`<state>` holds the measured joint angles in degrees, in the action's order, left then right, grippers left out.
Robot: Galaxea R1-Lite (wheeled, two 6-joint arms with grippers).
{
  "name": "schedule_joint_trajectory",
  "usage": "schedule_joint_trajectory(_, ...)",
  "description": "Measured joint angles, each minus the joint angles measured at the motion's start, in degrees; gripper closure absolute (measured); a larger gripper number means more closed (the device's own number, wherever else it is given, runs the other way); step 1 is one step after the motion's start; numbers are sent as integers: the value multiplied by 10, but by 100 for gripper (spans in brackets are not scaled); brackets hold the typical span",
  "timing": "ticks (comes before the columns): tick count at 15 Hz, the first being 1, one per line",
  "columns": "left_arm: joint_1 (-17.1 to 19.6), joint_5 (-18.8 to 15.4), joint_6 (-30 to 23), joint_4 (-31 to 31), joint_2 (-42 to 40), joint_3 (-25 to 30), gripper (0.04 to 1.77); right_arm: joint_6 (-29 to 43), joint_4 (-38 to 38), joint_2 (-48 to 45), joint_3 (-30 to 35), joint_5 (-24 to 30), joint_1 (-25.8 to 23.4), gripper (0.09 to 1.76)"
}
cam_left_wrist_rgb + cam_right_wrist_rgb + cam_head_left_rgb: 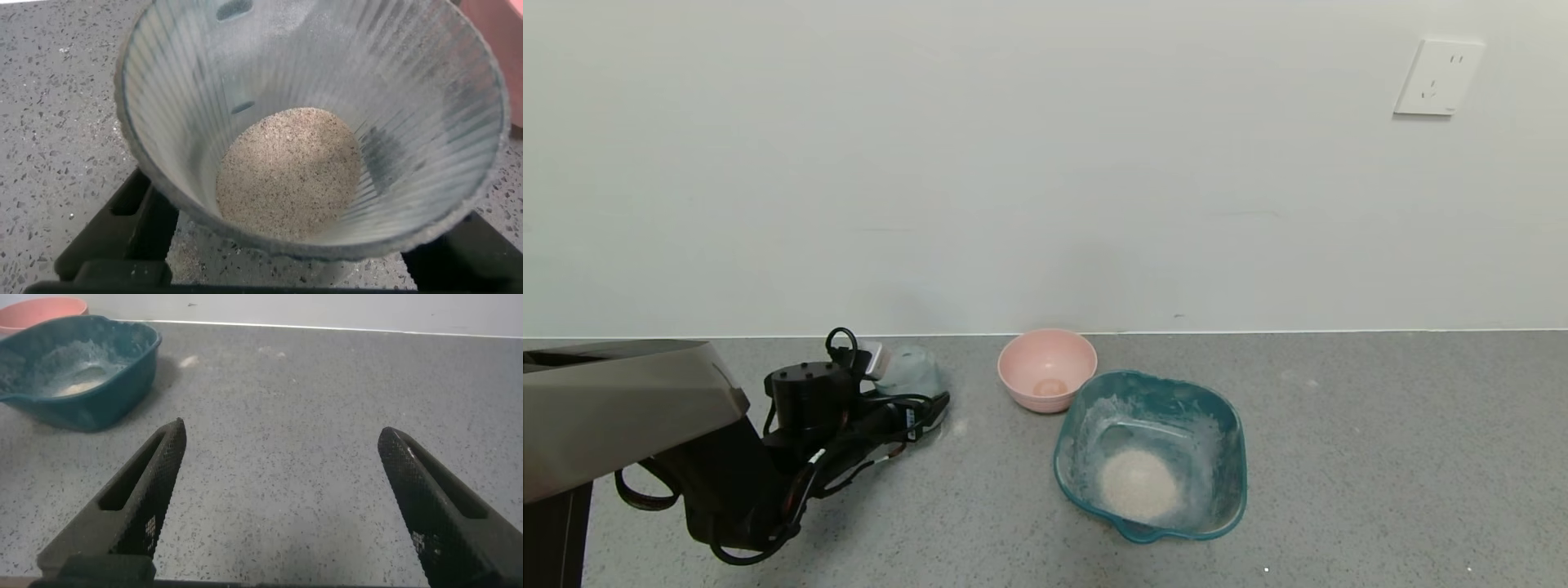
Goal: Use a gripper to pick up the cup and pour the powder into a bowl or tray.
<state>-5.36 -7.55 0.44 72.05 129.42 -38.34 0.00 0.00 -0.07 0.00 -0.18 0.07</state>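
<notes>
The pale blue-grey ribbed cup (911, 371) stands at the back left of the grey counter. In the left wrist view the cup (204, 82) fills the picture, with beige powder (286, 171) on its bottom. My left gripper (923, 408) is opening around the cup, one black finger (122, 237) on each side of its lower part; the fingertips are hidden behind it. The teal dish (1233, 425) sits right of centre, dusted white, with a round mound of powder (1137, 483) in it. My right gripper (283, 431) is open and empty, well above bare counter, with the dish (82, 400) off to one side of it.
A small round pink bowl (1045, 367) stands between the cup and the teal dish, touching the dish's far corner; it also shows in the right wrist view (41, 306). The white wall runs along the counter's back edge, with a socket (1437, 77) high on the right.
</notes>
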Motion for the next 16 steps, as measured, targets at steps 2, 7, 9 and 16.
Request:
schedule_joint_trajectory(2,0,3,1,-1,-5,4,23,0,0,0,0,0,0,14)
schedule_joint_trajectory(7,-1,5,4,-48,-60,28,17,0,0,0,0,0,0,14)
schedule_joint_trajectory(9,0,6,5,-94,-112,42,15,0,0,0,0,0,0,14)
schedule_joint_trajectory(16,-1,37,9,-364,-404,71,12,0,0,0,0,0,0,14)
